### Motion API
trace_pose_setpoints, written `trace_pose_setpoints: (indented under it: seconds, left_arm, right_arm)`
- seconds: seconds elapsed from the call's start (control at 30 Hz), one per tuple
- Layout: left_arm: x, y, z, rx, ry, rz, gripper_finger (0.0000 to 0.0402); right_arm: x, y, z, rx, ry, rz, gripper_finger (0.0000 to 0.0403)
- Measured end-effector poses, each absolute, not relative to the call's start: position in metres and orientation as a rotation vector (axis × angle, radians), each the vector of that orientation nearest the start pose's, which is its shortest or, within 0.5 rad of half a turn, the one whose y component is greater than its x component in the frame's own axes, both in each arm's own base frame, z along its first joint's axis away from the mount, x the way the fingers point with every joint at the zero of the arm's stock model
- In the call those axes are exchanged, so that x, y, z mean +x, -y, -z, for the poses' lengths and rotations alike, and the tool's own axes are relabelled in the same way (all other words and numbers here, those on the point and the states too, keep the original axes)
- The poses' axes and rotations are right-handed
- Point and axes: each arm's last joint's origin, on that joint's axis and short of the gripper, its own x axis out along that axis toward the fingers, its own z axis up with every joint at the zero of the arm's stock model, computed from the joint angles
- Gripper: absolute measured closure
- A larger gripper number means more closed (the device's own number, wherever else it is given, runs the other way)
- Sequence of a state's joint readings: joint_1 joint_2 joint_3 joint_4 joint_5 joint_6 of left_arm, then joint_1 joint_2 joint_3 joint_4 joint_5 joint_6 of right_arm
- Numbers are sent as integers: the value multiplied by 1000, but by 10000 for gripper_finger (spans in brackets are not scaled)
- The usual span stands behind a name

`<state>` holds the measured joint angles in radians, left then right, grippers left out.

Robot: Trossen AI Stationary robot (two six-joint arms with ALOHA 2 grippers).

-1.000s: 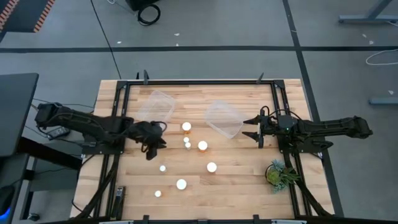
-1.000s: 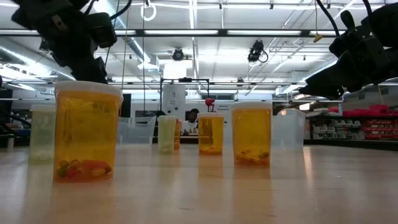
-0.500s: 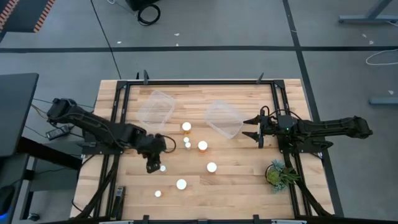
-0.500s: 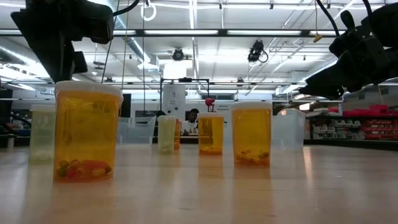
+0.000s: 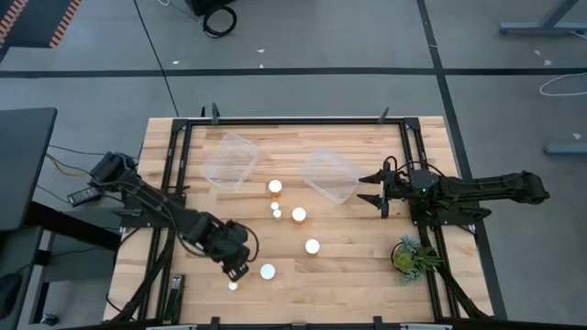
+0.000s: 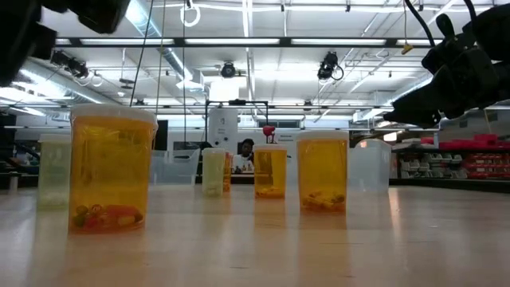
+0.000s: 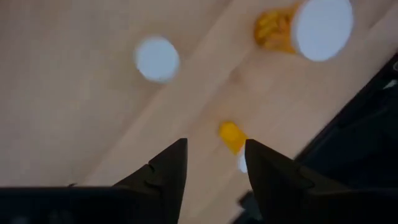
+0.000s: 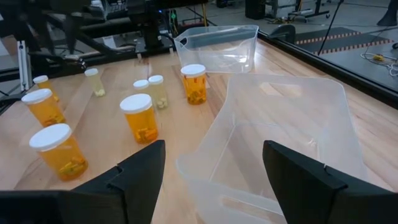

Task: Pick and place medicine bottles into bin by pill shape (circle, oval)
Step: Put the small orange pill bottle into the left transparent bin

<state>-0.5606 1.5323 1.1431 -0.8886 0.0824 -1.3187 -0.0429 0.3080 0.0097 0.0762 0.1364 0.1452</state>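
Several orange pill bottles with white caps stand upright on the wooden table: near the middle [image 5: 299, 214], [image 5: 275, 186], [image 5: 312, 246], and toward the near edge [image 5: 267, 271], [image 5: 233, 285]. My left gripper [image 5: 236, 268] hangs open above the table between those two near bottles, touching nothing. In the left wrist view its fingers [image 7: 214, 163] point down, with a small bottle [image 7: 232, 137] below their gap and a wide-capped bottle [image 7: 318, 28] farther off. My right gripper [image 5: 374, 190] is open and empty beside the right clear bin [image 5: 330, 174], and shows open in its wrist view [image 8: 214, 186].
Two clear plastic bins stand at the far middle, the left one [image 5: 229, 160] and the right one [image 8: 283, 134]. A green potted plant [image 5: 410, 255] stands at the near right. Black frame rails run along the table's left and right sides.
My left gripper has moved toward the table's near edge, from beside the left bin to the bottles at the front. It stays open. The bottles have not moved.
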Motion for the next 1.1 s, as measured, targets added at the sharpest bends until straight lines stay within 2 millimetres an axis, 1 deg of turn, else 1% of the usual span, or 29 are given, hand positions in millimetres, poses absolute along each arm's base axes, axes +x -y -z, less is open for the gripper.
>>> trace_pose_setpoints:
  seconds: [0.1, 0.23, 0.33, 0.4, 0.47, 0.57, 0.7, 0.9, 1.1]
  left_arm:
    - [242, 167, -234, -871, -1387, -429, 211]
    - [241, 181, -227, -975, -1402, -535, 177]
    - [238, 190, -226, -1045, -1446, -572, 158]
    - [234, 198, -229, -1082, -1456, -572, 153]
    - [230, 207, -232, -1110, -1453, -558, 156]
    - [220, 219, -232, -1135, -1464, -581, 168]
    - [216, 230, -224, -1144, -1477, -613, 181]
    - [224, 232, -209, -1132, -1505, -648, 184]
    - [235, 232, -194, -1109, -1544, -634, 194]
  right_arm:
    - [114, 9, -147, 134, -211, 195, 127]
    - [114, 9, -147, 133, -216, 195, 127]
    - [114, 9, -147, 133, -215, 195, 127]
    - [114, 9, -147, 133, -216, 195, 127]
    - [114, 9, -147, 133, -215, 195, 127]
    - [114, 9, -147, 133, -215, 195, 127]
    - [114, 9, -147, 133, -215, 195, 127]
    - [114, 9, -147, 133, -216, 195, 127]
    - [114, 9, -147, 133, -216, 195, 127]
